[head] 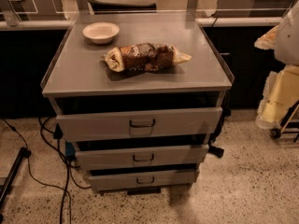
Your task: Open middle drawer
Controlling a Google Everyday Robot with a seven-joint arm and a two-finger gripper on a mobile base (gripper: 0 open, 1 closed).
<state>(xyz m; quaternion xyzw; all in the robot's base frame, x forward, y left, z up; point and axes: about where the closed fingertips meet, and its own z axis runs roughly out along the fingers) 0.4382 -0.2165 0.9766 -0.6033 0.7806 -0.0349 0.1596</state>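
Note:
The middle drawer [107, 158] is a grey metal front with a small dark wire handle [143, 158] at its centre, in the grey cabinet [140, 80] at the middle of the camera view. A dark gap shows above its front. A taller top drawer [93, 124] sits above it and a smaller bottom drawer [112, 179] below. My gripper is in view. Its white rounded part and yellowish fingers show at the right edge, well right of and above the drawers.
A white bowl [101, 32] and a crumpled snack bag [145, 57] lie on the cabinet top. Black cables [44, 134] run over the floor at the left. A small wheeled base stands at the right. Speckled floor lies in front.

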